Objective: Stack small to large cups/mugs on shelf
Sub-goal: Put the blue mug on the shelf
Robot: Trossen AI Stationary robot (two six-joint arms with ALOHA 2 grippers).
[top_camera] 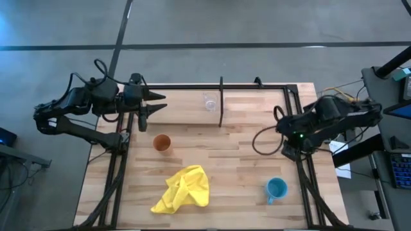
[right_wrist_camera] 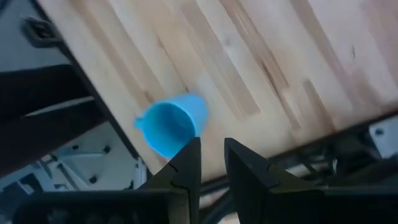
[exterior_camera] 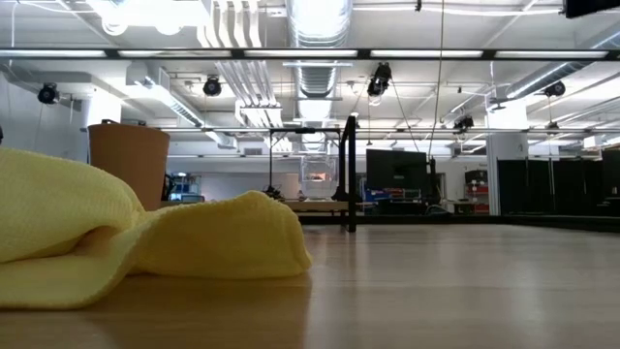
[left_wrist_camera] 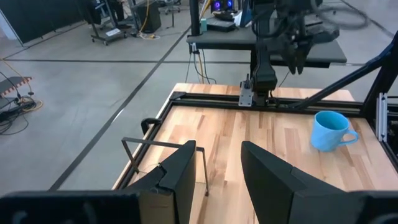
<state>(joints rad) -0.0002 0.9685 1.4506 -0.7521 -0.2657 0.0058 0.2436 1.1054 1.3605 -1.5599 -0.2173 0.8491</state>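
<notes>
Nearest the front edge of the butcher-block tabletop [top_camera: 237, 160] lies a crumpled yellow cloth [top_camera: 183, 189], and off to its right stands the light blue plastic mug with a handle [top_camera: 276, 188], upright and untouched. Just behind the cloth stands the orange tumbler [top_camera: 162, 143], also upright and free. Farther back, the long pale wooden shelf [top_camera: 257, 102] framed in thin black rods carries the small clear glass cup [top_camera: 210, 102], set just left of the black upright divider [top_camera: 221, 102].

At the shelf's left end hovers the left gripper [top_camera: 154, 102], its fingers [left_wrist_camera: 180, 177] spread apart and holding nothing. Over the table's right edge the right gripper [top_camera: 286, 151] looks down at the blue mug [right_wrist_camera: 171, 124], its fingers [right_wrist_camera: 186, 165] slightly parted and empty.

With the smallest cup apparently placed, the next in size likely follows. Judging from this, the left arm suits the tumbler: descend squarely over it, close on the wall below the rim, and lift clear of the cloth before carrying it beside the glass without nudging it.
</notes>
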